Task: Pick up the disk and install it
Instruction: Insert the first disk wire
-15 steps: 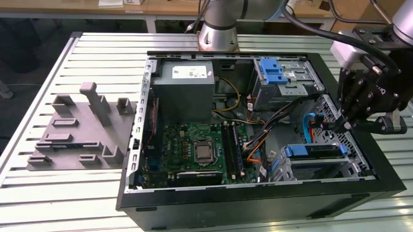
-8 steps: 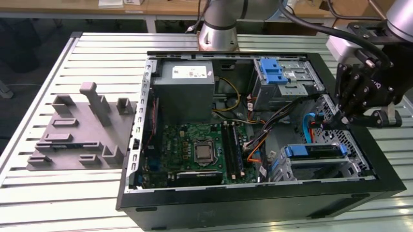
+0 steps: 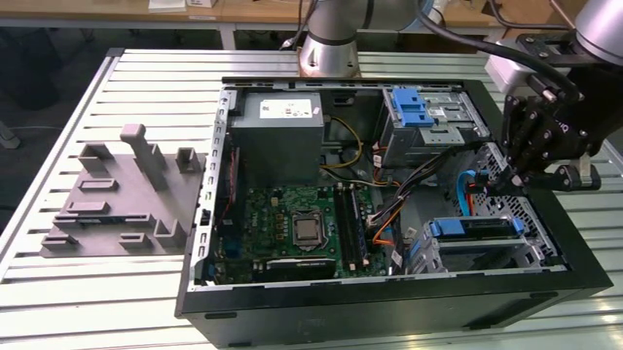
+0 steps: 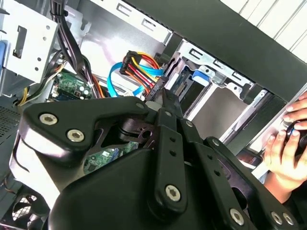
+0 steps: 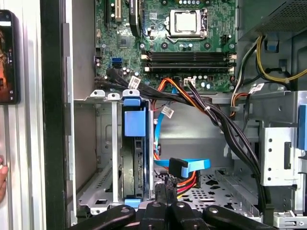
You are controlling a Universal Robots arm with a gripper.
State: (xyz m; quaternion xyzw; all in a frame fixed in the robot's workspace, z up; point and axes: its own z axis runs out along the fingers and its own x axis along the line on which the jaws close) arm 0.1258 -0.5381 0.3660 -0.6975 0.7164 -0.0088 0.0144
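Flat silver-grey disk with blue plastic bracket (image 5: 135, 158) sits on edge in the open black computer case's (image 3: 389, 306) metal bay; black gripper (image 5: 166, 189) beside it, fingers shut near a cable plug.

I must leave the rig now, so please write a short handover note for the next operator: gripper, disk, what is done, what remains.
Gripper: shut, not holding the disk, at about the height of the computer case's top edge, tips at the loose blue cable connector.
Disk: standing in the drive cage, blue bracket outward.
Done: disk is in the cage.
Left: the cables look unplugged; whether the disk is fully seated I cannot tell.
Note: a person's hand is beside the case.
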